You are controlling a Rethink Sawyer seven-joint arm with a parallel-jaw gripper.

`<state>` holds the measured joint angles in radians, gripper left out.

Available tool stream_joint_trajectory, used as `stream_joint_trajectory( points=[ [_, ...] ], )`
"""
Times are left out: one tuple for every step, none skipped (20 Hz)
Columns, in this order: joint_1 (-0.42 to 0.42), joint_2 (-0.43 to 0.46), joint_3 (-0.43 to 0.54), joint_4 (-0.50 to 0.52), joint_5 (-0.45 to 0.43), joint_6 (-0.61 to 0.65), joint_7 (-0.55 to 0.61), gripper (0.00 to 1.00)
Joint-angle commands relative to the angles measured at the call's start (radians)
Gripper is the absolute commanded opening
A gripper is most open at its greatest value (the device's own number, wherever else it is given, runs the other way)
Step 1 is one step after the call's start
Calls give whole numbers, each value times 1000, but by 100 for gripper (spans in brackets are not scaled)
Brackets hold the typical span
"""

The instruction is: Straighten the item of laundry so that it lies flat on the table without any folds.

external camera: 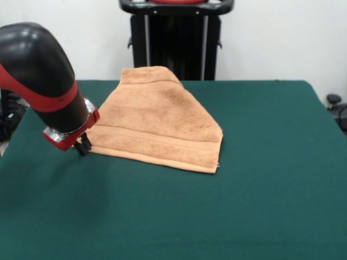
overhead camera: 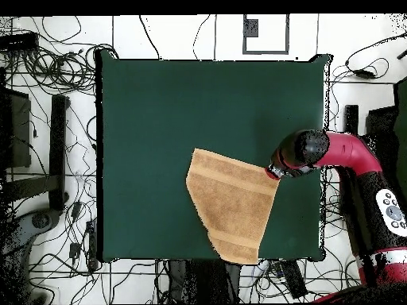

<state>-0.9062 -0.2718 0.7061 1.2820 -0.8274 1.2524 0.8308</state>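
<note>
Green felt table (external camera: 162, 216) fills the foreground. At nine o'clock the gripper (external camera: 83, 146) touches the towel's (external camera: 157, 122) near-left corner; I cannot tell its state. Centre-far, hanging over the back edge, the soft, light terry lies folded; its hemmed corners offer the likeliest hold.

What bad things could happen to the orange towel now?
1. The gripper sits right at one corner of the towel. If it catches only the hem, the corner may slip free and the towel would stay folded.
2. In the overhead view, the towel's lower end reaches the edge of the table. A pull that way could drag it off.
3. The towel still looks folded, with slanted sides. A sideways tug might bunch it more.
</note>
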Motion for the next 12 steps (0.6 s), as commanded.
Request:
stream_joint_trajectory(
  points=[
    [47,17,67,-126,-115,-187,-360,0],
    [49,6,67,-122,-112,-182,-364,0],
    [51,-1,66,-117,-111,-179,-364,0],
    [53,-6,66,-117,-108,-174,-364,0],
    [54,-10,65,-112,-104,-171,-361,0],
    [59,-13,67,-117,-98,-159,-362,0],
    [60,-15,67,-116,-94,-152,-361,0],
    [65,-9,69,-131,-94,-142,-369,0],
    [65,-9,71,-135,-92,-135,-380,0],
    [68,-10,76,-146,-90,-121,-403,0],
    [70,-11,81,-156,-88,-106,-426,0],
    [74,-10,85,-173,-88,-91,-447,0]
  ],
)
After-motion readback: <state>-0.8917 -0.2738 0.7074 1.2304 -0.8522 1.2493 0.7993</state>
